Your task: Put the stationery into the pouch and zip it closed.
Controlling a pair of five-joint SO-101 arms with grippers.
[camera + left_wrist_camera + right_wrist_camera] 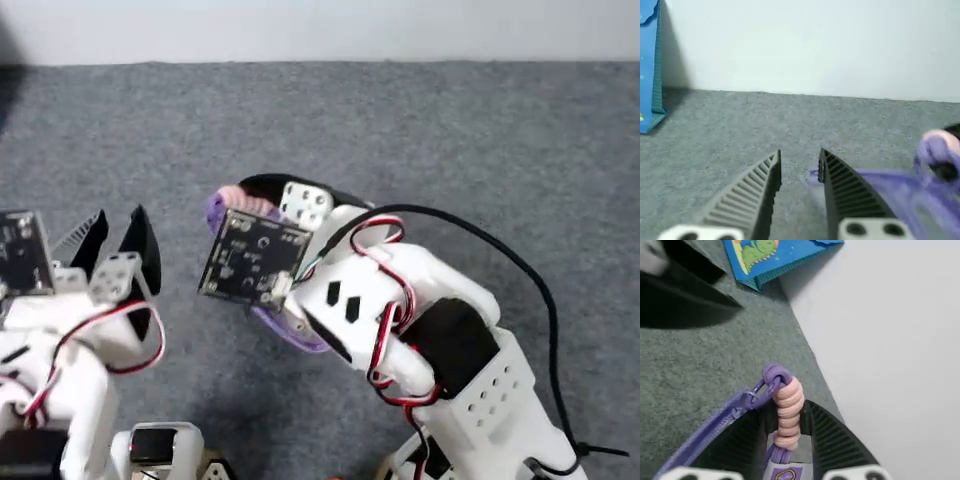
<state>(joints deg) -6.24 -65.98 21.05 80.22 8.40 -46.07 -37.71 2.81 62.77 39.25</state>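
Right arm: raised over the middle of the grey table (450, 140), with its wrist camera board uppermost in the high view.
Right gripper (786, 406): fingers pressed in on a pink coil (787, 412), which hangs from the purple zip puller (774, 376).
Pouch (720, 422): purple, held up off the table beneath the right arm, with its zipper running away from the coil end.
Left gripper (119, 212): fingers spread apart and holding nothing, just beside one end of the pouch.
Blue bag (765, 255): printed with a green dinosaur, upright by the white wall (815, 45), well apart from the pouch.
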